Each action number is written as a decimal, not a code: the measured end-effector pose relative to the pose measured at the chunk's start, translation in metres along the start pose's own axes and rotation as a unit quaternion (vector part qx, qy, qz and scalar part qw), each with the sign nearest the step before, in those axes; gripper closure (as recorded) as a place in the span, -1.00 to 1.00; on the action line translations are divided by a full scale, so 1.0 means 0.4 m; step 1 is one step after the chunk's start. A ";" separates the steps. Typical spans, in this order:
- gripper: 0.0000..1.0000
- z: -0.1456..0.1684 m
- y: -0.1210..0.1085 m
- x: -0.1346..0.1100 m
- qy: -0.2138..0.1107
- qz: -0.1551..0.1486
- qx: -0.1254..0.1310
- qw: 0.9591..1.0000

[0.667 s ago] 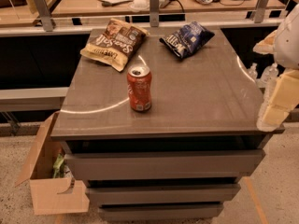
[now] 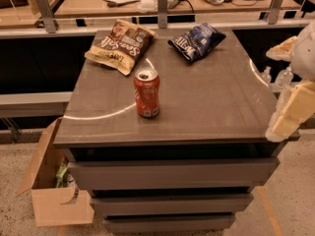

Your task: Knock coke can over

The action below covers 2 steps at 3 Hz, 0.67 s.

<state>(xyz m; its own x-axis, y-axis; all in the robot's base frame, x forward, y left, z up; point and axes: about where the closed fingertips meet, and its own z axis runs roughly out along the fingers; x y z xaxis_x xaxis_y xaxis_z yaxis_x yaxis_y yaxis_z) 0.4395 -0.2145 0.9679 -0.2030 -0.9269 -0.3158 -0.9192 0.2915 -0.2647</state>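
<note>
The coke can point(image 2: 147, 93) is a small red can with white script and a silver top. It stands upright near the front middle of the grey cabinet top point(image 2: 211, 102). My gripper point(image 2: 288, 80) is at the right edge of the view, beside the cabinet's front right corner and well to the right of the can. Its two cream fingers point(image 2: 294, 111) stand apart, open and empty.
A brown chip bag point(image 2: 121, 45) lies at the back left of the cabinet top and a blue chip bag point(image 2: 197, 41) at the back right. A cardboard box point(image 2: 54, 200) sits on the floor at the left. Drawers are below the top, and a railing and desks stand behind.
</note>
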 end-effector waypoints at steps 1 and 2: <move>-1.00 0.034 0.000 -0.003 -0.080 0.023 0.020 0.996; -1.00 0.113 -0.020 -0.006 -0.166 0.068 0.029 0.983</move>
<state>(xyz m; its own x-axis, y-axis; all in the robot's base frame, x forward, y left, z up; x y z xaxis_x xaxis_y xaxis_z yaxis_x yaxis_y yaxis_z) 0.4626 -0.2039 0.9298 -0.1928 -0.7523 -0.6300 -0.8684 0.4297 -0.2474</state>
